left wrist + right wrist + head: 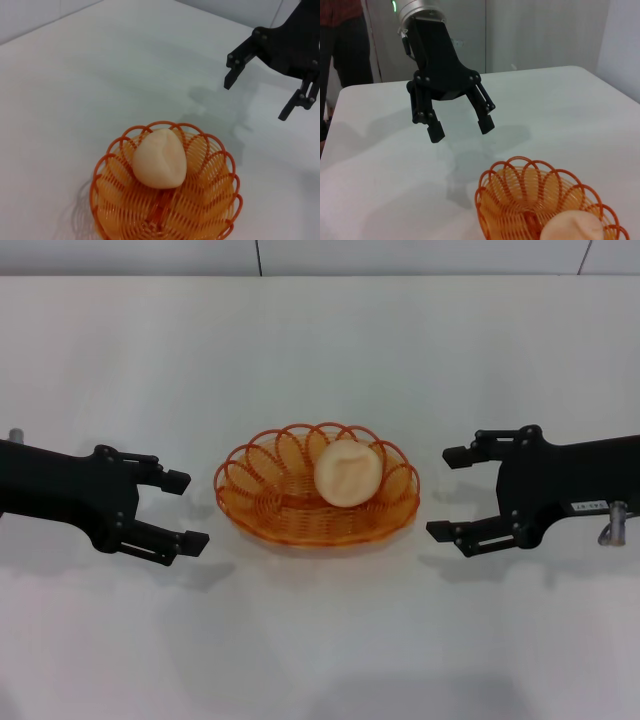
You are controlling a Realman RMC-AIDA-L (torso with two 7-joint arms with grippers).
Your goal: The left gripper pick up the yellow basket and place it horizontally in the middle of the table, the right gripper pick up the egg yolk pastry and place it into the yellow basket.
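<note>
- The yellow basket sits flat in the middle of the table.
- The egg yolk pastry lies inside it, toward the right, far part.
- The left gripper hovers just left of the basket, its 2 fingers spread, holding nothing.
- The right gripper hovers just right of the basket, fingers likewise spread and empty.
</note>
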